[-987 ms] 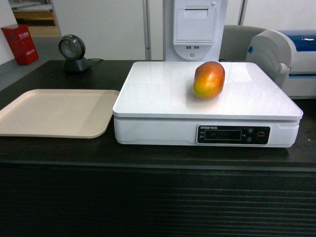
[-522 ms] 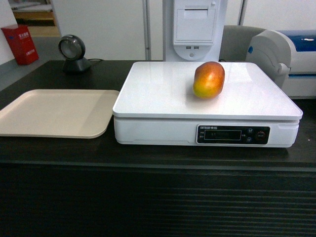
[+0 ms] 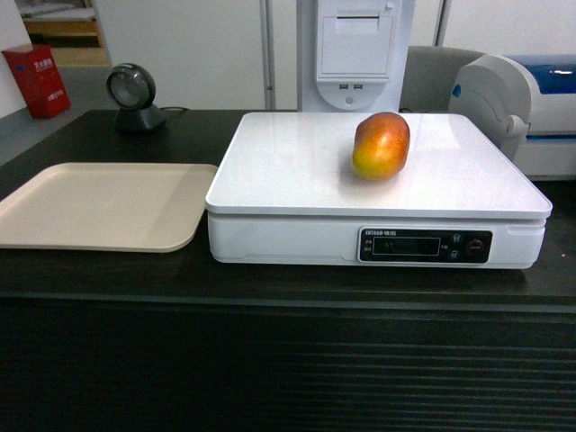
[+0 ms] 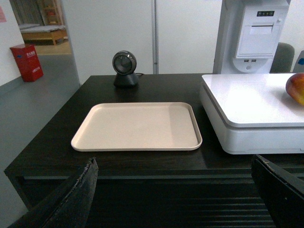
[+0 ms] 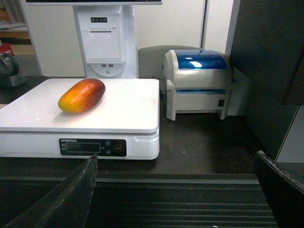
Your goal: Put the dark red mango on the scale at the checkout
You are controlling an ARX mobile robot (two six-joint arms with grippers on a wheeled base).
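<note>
Dark red mango: the dark red mango (image 3: 381, 145) lay on its side on the scale's platform, toward the platform's far edge and right of its middle, touched by nothing.
Scale: the scale (image 3: 297, 171) sat on the checkout top, its front display panel (image 3: 425, 245) close to the counter's near edge.
Checkout: the checkout (image 3: 270, 351) showed a dark top and a ribbed black front.
Tray: a beige tray (image 3: 99, 205) lay just beside the scale's left edge, near the counter's left end.
Scanner: a round scanner (image 3: 131, 99) stood by the counter's far edge, behind the tray.
Printer: a blue-lidded printer (image 5: 198, 83) stood beside the scale's right edge.
Left gripper: the left gripper (image 4: 180, 199) was spread wide, grasping nothing, low before the counter's front.
Right gripper: the right gripper (image 5: 183, 199) was likewise spread wide and held nothing, well apart from the mango.
</note>
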